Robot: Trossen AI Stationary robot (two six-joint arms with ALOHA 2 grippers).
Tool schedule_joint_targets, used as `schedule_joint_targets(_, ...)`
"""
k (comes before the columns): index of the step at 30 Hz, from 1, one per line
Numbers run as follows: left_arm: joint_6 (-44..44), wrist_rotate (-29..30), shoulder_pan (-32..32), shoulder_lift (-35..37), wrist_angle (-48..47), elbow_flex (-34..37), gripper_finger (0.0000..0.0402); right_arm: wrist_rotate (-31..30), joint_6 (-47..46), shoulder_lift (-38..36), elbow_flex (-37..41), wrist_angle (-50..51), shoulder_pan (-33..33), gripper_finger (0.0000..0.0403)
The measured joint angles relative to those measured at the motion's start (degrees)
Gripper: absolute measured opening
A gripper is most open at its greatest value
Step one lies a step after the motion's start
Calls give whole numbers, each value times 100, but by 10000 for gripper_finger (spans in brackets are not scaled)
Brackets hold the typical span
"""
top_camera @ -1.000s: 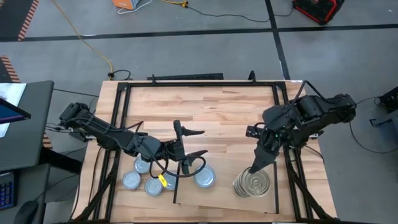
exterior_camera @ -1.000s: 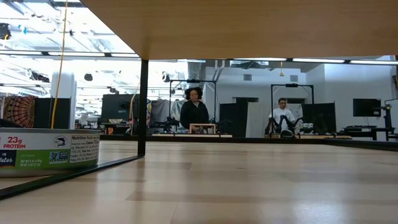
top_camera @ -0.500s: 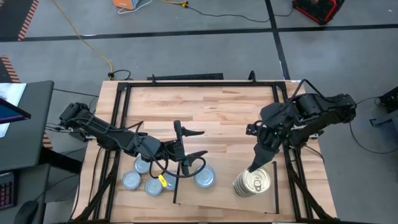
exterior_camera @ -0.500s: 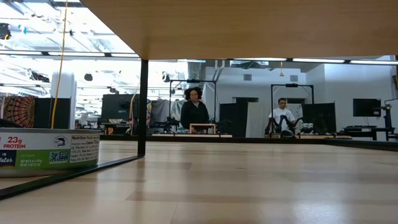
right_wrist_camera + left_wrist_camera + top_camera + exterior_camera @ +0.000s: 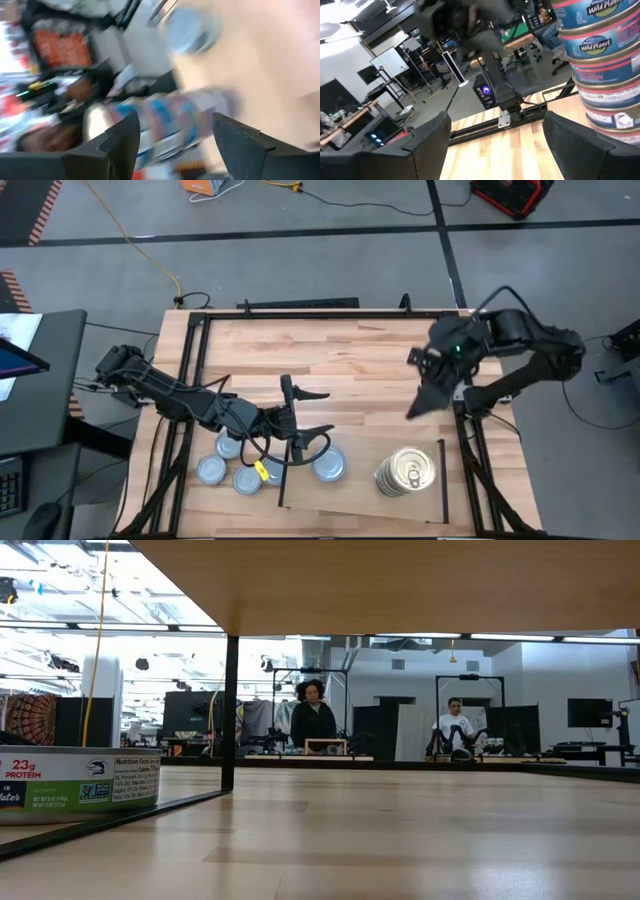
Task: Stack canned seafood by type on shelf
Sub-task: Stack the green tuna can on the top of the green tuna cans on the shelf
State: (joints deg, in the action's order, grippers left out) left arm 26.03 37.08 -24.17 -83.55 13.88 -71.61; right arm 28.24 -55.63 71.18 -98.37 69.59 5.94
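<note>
Now the right gripper [image 5: 418, 406], fingers spread and empty, has moved away from the gold-lidded stack [image 5: 405, 471] on the shelf [image 5: 350, 498], that tin apparently placed, while the left gripper [image 5: 312, 412] waits spread near silvery tins [image 5: 240, 463].

The right wrist view is blurred throughout; the stack of tins [image 5: 185, 120] is smeared. In the low view, one tin [image 5: 78, 783] is cut off at the left edge.

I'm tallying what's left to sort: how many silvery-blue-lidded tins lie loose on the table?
5, clustered under the left arm. The arm and its cables may hide more.
</note>
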Motion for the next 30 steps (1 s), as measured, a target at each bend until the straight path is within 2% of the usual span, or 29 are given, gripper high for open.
schedule_joint_targets(5,-445,237,-3,0,56,-2,300,-689,1721,-189,2,281,-833,270)
schedule_joint_targets(10,-553,309,-141,4,-150,220,300,-2067,3472,-270,20,314,-1440,270)
schedule_joint_targets(13,-697,309,-155,126,-89,539,300,-2565,4069,-286,236,226,-1750,270)
schedule_joint_targets(19,-981,310,-322,815,474,1444,300,-2694,4694,-376,1577,-956,-2213,270)
schedule_joint_targets(25,-1466,306,-501,1405,649,2250,300,-2712,5005,-527,3151,-2866,-2571,270)
schedule_joint_targets(30,-1632,977,-502,1560,566,2547,300,-2714,5010,-529,4149,-4551,-2825,270)
